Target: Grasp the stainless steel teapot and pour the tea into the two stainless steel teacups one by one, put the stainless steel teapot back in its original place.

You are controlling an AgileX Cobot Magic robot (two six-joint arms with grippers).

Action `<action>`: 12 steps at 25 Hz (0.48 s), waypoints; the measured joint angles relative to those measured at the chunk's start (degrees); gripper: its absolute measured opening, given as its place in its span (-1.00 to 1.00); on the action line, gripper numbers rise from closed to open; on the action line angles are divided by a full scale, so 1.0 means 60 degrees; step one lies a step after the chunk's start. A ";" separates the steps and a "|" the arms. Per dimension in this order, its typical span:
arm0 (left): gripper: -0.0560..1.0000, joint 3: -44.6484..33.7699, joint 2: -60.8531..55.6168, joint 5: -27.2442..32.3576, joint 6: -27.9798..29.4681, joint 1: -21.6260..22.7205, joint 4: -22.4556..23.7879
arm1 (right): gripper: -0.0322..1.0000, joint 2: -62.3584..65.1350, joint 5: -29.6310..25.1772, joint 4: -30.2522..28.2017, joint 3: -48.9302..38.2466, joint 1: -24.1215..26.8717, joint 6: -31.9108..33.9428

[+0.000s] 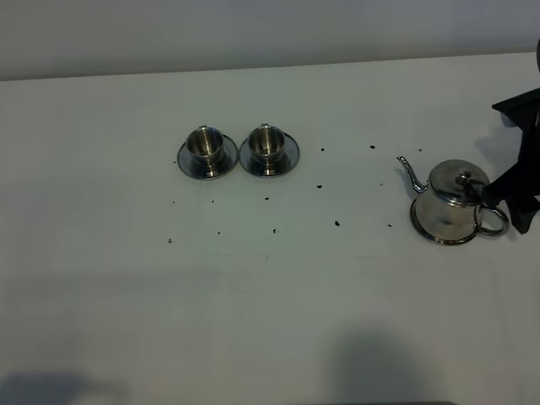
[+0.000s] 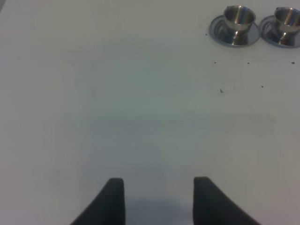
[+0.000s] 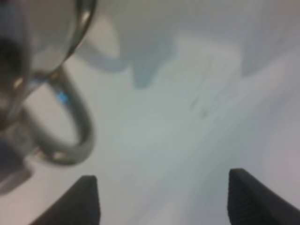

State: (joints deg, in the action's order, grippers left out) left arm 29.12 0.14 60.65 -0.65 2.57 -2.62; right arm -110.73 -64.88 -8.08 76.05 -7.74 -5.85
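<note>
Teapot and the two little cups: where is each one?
stainless steel teapot (image 1: 445,213), high camera view, on its rounded body.
teacup further from the teapot (image 1: 202,145), high camera view, on the cup's side wall.
teacup nearer the teapot (image 1: 267,142), high camera view, on the cup's side wall.

A matte white worktop (image 1: 101,295) fills almost the whole exterior high view. Its far edge runs straight across and rises slightly toward the right. Behind it stands a plain grey wall (image 1: 253,34). Small dark specks (image 1: 337,224) lie scattered over the middle of the worktop. Soft grey shadows (image 1: 380,363) sit along the near edge, one toward the left and a broader one right of the middle. The light is even and cool.
</note>
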 joint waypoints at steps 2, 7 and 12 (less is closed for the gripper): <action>-0.18 0.0000 0.0000 0.0000 0.0000 0.0000 0.0000 | 0.15 0.0000 0.0523 -0.0162 0.0000 0.0008 -0.0186; -0.18 0.0000 0.0000 0.0000 0.0000 0.0000 0.0000 | 0.15 0.0000 0.1272 -0.0081 0.0000 0.0008 -0.0525; -0.18 0.0000 0.0000 0.0000 -0.0008 0.0000 0.0000 | 0.15 0.0000 0.1139 0.0567 -0.0010 0.0008 -0.0838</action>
State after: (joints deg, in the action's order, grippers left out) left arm 29.12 0.14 60.65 -0.70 2.57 -2.62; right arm -110.73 -58.05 -4.68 75.98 -7.69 -10.87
